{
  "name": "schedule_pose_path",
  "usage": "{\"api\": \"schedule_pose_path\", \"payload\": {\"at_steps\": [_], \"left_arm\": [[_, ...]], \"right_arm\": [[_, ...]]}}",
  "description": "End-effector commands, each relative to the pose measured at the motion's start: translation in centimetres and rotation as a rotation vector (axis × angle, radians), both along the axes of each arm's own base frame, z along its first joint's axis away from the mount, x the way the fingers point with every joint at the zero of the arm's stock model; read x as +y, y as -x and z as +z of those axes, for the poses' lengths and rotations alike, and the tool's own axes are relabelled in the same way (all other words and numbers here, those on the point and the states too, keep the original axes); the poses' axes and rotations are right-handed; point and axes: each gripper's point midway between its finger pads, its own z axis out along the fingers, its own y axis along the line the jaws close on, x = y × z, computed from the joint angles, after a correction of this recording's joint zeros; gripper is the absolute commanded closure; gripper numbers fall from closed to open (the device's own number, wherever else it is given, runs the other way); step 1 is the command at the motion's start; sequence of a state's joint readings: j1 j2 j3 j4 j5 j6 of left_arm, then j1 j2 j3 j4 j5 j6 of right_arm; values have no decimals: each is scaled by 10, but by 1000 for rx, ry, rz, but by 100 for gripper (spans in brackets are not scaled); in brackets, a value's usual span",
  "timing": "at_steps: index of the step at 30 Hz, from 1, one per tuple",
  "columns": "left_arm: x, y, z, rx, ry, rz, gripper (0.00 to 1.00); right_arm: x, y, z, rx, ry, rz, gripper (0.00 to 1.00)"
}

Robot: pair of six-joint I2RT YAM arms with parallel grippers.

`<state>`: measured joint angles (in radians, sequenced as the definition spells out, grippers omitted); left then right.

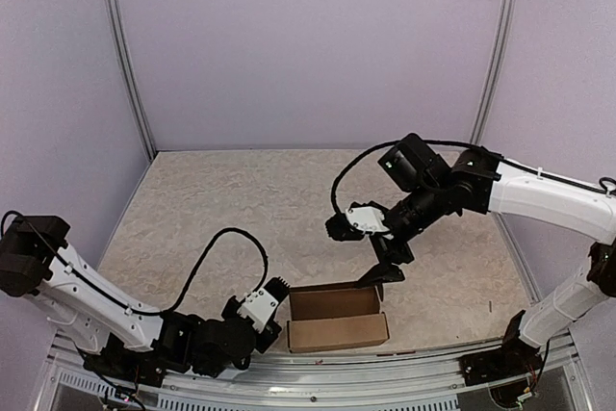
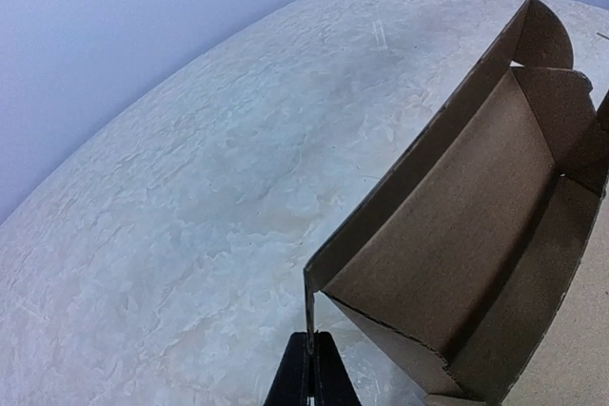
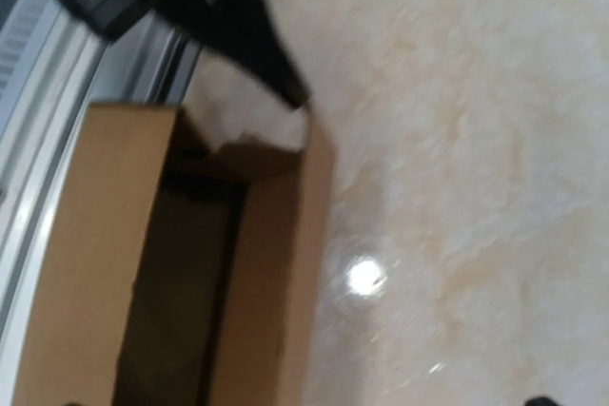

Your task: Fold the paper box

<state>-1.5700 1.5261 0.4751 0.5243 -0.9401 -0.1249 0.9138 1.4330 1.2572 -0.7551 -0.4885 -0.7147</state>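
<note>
Fingers of the left arm [image 2: 297,373] are clenched together, pad against pad, and grasp the paper box [image 1: 337,331] by a thin upright edge that runs down into the seam between their tips. In the left wrist view the brown cardboard rises directly above these fingers and extends away to their right: one long side wall, the inner floor panel and, at the far end, a rounded tab standing above the wall line. The interior is open at the top. To the left of these fingers lies bare, pale mottled worktop [image 1: 241,209].

The fingers of the right arm [image 3: 252,35] are released and spread wide. In the right wrist view one black finger slants down to the end of the box, its tip at the upper corner of a side wall; the view is blurred, so contact cannot be confirmed. The other finger shows only as a dark sliver at the lower right edge.

In the top view the box lies between the two sets of fingers, one end at each, just beside the metal rail [image 1: 385,361] edging the worktop.
</note>
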Motion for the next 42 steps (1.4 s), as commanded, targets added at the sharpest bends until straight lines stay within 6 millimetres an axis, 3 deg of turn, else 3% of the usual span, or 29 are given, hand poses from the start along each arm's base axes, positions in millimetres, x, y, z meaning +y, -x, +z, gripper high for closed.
{"api": "schedule_pose_path", "payload": {"at_steps": [1,7,12,16,21,30,33,35,38,42], "left_arm": [[0,-1,-2,8,-31,42,100],[0,-2,0,5,-51,57,94],[5,-2,2,27,-45,76,89],[8,-4,5,44,-22,93,82],[14,-3,17,67,-11,124,64],[19,-3,35,113,69,97,55],[25,-16,29,211,129,120,48],[32,-36,29,318,204,139,45],[39,-61,32,435,277,127,45],[35,-79,54,428,291,96,45]], "right_arm": [[-15,12,-22,21,114,20,0],[-18,18,-20,30,103,39,0],[-20,24,-36,76,135,51,0],[-14,14,-44,83,141,1,0],[-9,11,-40,89,114,-4,0],[-22,18,-32,9,100,53,0],[-28,31,-33,-20,95,98,0],[-30,43,-35,-60,98,144,0],[-26,53,-57,-160,160,175,0],[-20,63,-83,-168,232,218,0]]}}
